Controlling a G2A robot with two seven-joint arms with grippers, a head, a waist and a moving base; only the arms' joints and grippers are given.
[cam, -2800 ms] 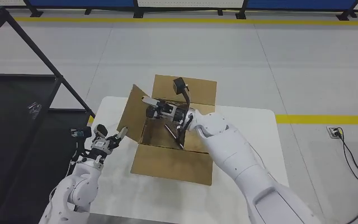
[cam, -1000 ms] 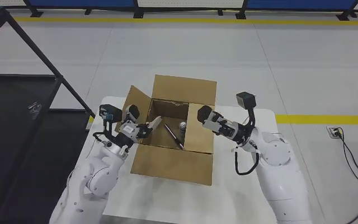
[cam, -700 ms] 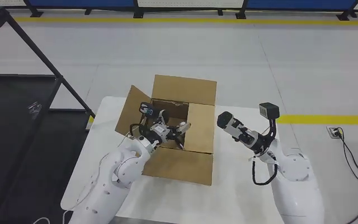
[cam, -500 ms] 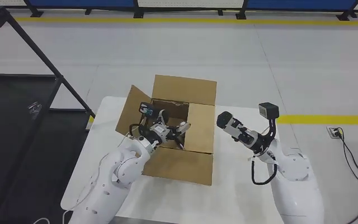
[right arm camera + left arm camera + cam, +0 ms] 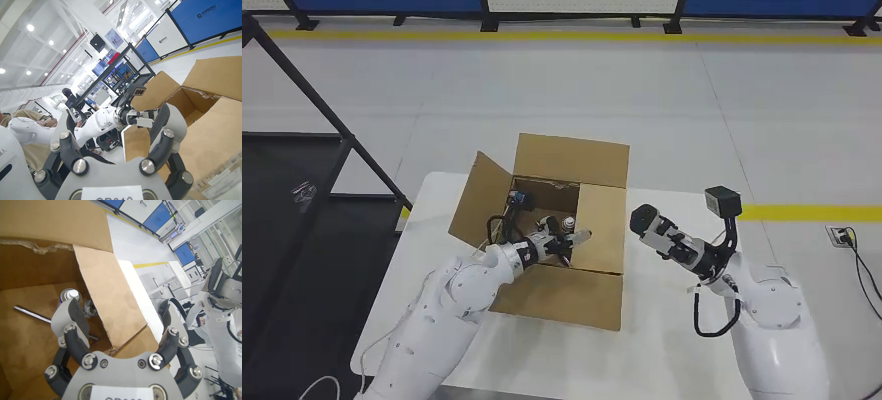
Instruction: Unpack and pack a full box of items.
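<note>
An open cardboard box (image 5: pixel 572 160) stands in the middle of the white table (image 5: pixel 672 330). My left gripper (image 5: pixel 569 238) is at the box's opening, open, with nothing gripped between its fingers (image 5: pixel 75 313). On the box floor (image 5: pixel 28 336) lie a metal rod (image 5: pixel 32 314), an upright can with a white cap (image 5: pixel 70 294) and a small clear piece (image 5: pixel 89 308), just beyond the left fingertips. The box's right flap (image 5: pixel 105 285) leans inward over them. My right gripper (image 5: pixel 641 219) hovers open and empty, right of the box (image 5: pixel 208 132), facing the left gripper (image 5: pixel 143 119).
A black metal rack (image 5: pixel 322 110) stands left of the table. Bare table surface lies to the right of the box and along the front edge. A label sticks on the box's outer side (image 5: pixel 215 180).
My right arm pulled out of the box and swung to its right side. My left arm came from the table's left edge to the box's opening and has moved right to the box's right flap.
</note>
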